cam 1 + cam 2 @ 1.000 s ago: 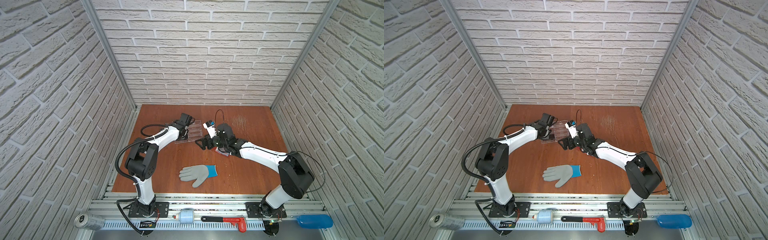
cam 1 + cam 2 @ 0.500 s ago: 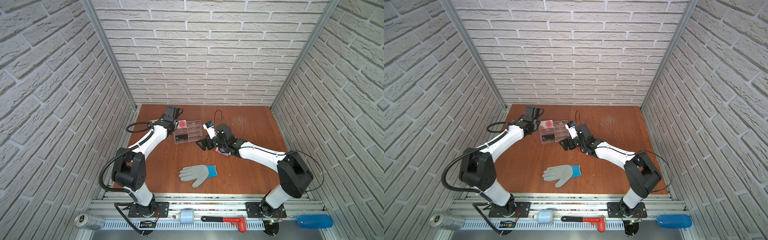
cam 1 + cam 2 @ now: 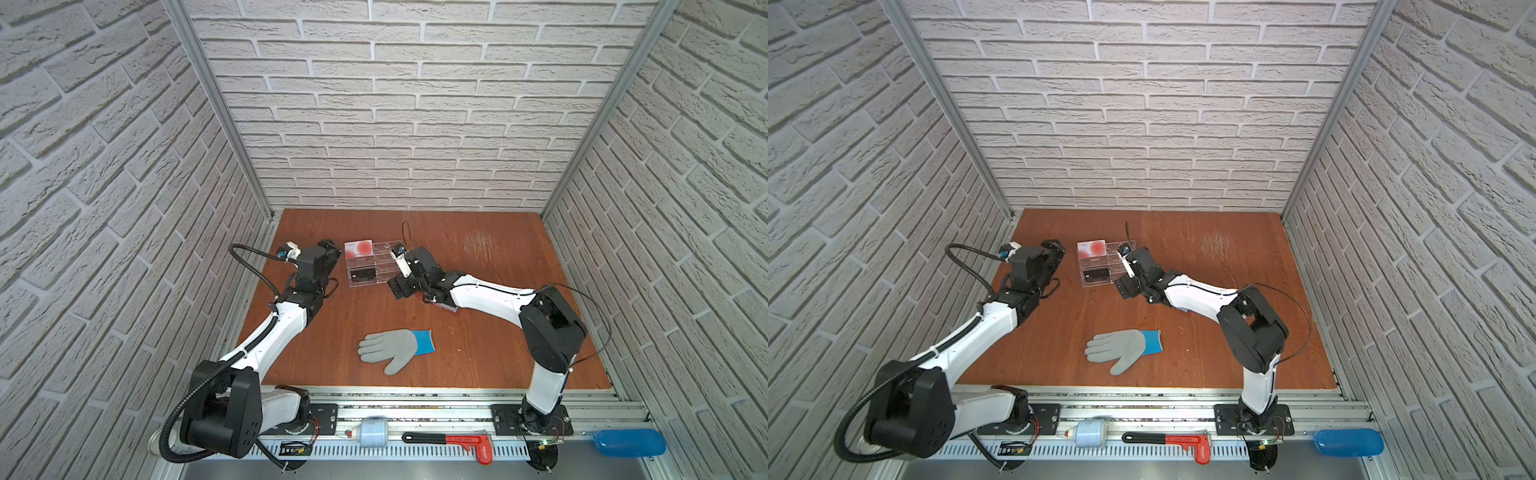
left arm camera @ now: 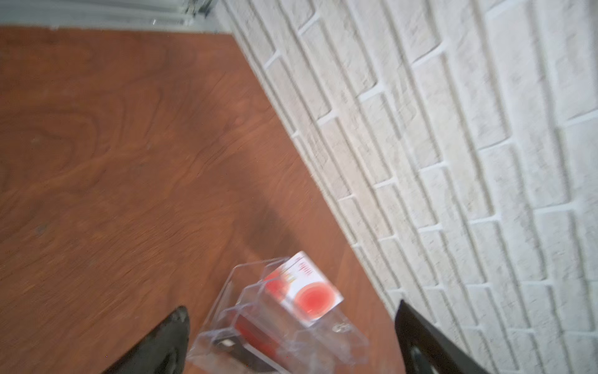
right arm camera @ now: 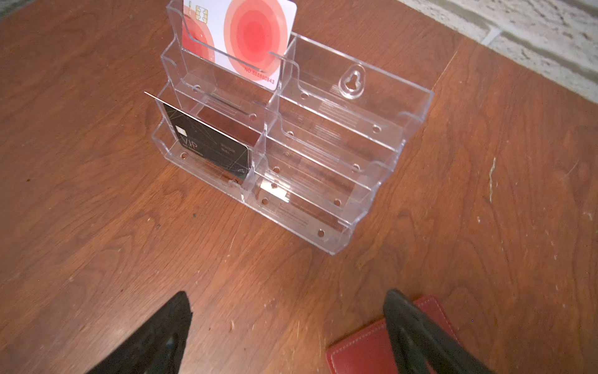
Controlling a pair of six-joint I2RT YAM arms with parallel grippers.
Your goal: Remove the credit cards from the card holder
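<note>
The dark red card holder (image 5: 365,349) lies flat on the table, mostly hidden under my right arm in both top views. My right gripper (image 5: 288,299) is open just above the wood, one finger over the holder's corner, nothing between the fingers. My left gripper (image 3: 330,249) is open too, a little left of the clear acrylic stand (image 3: 384,259). In the blurred left wrist view a white card with red circles (image 4: 259,327) stands in the back tier of the stand (image 4: 226,291), beyond the open fingers.
The stand (image 5: 356,107) also holds a black card (image 5: 210,145) in front. A grey and blue glove (image 3: 395,349) lies nearer the front. Brick walls close three sides.
My left gripper has opened and drawn back leftward off the stand, the whole arm swinging left. The right arm has shifted left, most clearly at the elbow.
</note>
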